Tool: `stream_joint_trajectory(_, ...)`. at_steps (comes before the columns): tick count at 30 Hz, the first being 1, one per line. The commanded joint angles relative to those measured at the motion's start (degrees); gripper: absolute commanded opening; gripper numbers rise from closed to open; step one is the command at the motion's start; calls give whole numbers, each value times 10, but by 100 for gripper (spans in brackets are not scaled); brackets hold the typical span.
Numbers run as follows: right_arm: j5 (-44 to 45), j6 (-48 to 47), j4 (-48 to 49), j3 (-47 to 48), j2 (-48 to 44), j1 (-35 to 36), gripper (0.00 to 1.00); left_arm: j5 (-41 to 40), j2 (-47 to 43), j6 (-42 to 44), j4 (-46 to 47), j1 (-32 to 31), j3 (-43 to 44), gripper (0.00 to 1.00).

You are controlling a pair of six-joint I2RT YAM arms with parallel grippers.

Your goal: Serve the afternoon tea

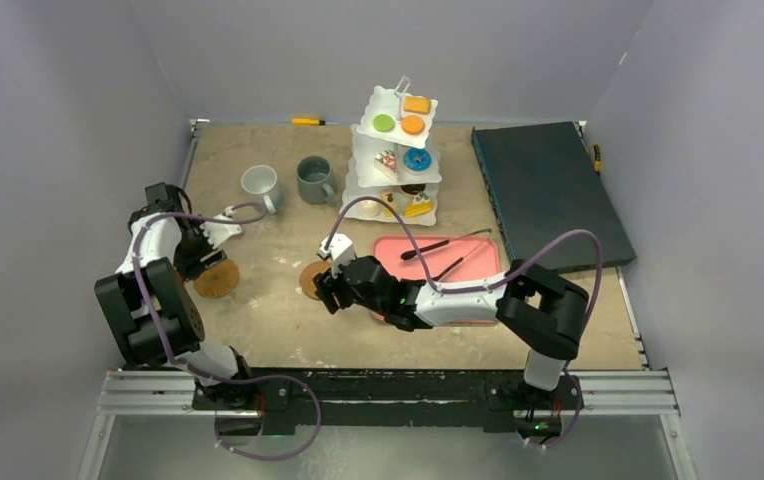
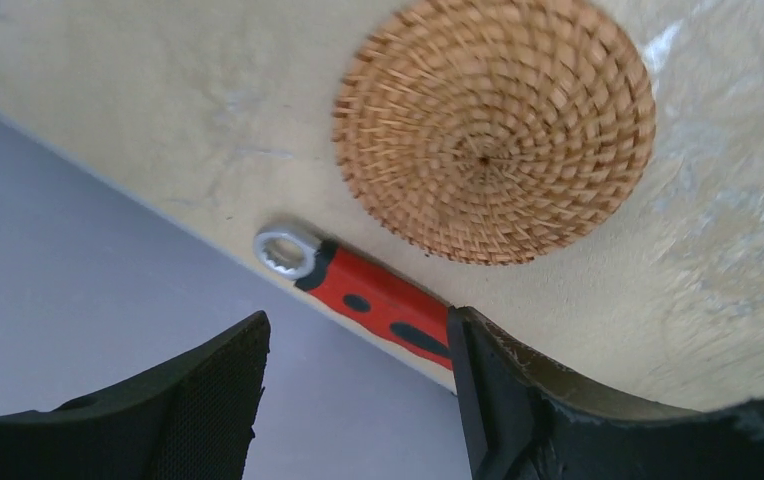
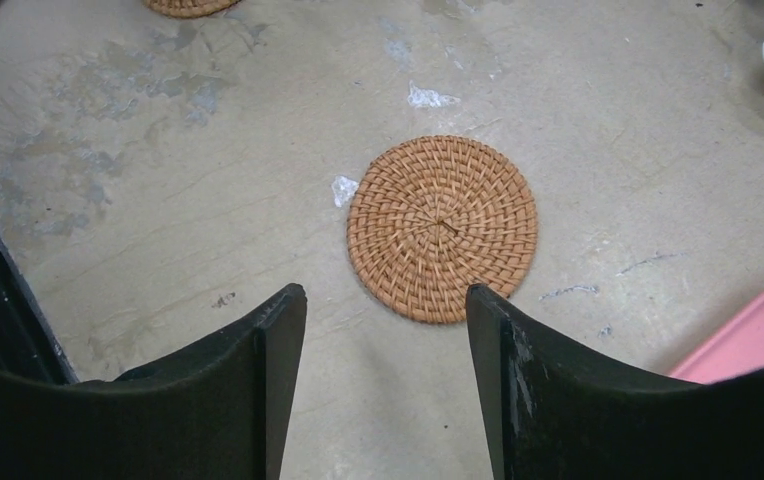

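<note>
The white three-tier stand (image 1: 358,183) at the back carries several toy pastries and donuts (image 1: 414,126). A white mug (image 1: 258,183) and a grey mug (image 1: 315,180) stand to its left. One round woven coaster (image 1: 218,280) (image 2: 494,128) lies flat at the left, with my left gripper (image 1: 201,260) (image 2: 358,340) open just above its back-left side. The other coaster (image 1: 309,276) (image 3: 442,228) lies flat mid-table. My right gripper (image 1: 326,292) (image 3: 386,300) hovers open at its near-right edge, nothing between its fingers.
A pink tray (image 1: 398,252) (image 3: 758,335) with black tongs (image 1: 445,243) sits right of the right gripper. A dark blue board (image 1: 548,195) lies at the back right. A red-handled tool (image 2: 368,297) lies along the table's left edge by the wall.
</note>
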Motion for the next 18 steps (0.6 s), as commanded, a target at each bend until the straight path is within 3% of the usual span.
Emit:
stream_joint_trajectory(1,17,8,7,-14,-37,1,64,-31,2,108,32,9,-50,65)
stream_joint_trajectory(10,31,23,-10,-24,-57,1,64,-30,54,134,124,10,-105,59)
stream_joint_trajectory(18,61,92,-17,-61,-63,-22,59,-18,75,144,121,6,-105,54)
